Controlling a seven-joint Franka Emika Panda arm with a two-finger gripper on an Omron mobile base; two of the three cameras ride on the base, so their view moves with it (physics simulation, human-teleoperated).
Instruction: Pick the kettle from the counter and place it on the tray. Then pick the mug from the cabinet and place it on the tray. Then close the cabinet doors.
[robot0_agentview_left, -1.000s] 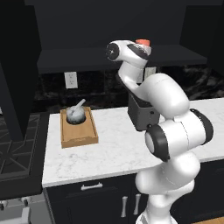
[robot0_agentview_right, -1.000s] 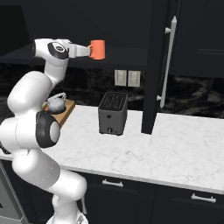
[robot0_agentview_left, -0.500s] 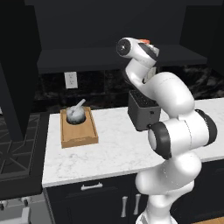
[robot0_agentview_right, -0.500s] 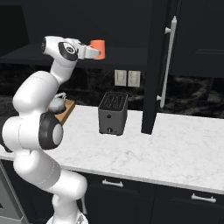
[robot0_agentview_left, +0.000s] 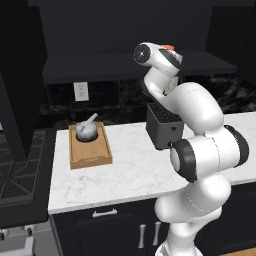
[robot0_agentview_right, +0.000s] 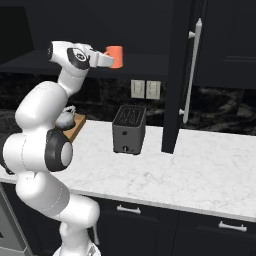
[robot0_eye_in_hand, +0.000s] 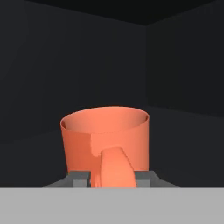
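The arm stands raised, its upper links folded back over the base and the wrist held level at shelf height, reaching into the cabinet (robot0_agentview_right: 60, 30). The gripper (robot0_agentview_right: 111, 59) sits at the mug (robot0_agentview_right: 115, 56), which stands upright on the cabinet shelf. In the hand view the mug's handle (robot0_eye_in_hand: 114, 168) faces the camera, with the grey fingers (robot0_eye_in_hand: 78, 179) close on either side of it; whether they actually clamp the handle cannot be told. In the left base view the wrist hides all but an orange sliver of the mug. The kettle (robot0_agentview_left: 86, 131) rests in the tray (robot0_agentview_left: 90, 150) on the tabletop (robot0_agentview_left: 120, 175). The right base view adds the toaster (robot0_agentview_right: 129, 129) and an open cabinet door (robot0_agentview_right: 177, 75), and there the arm covers most of the tray.
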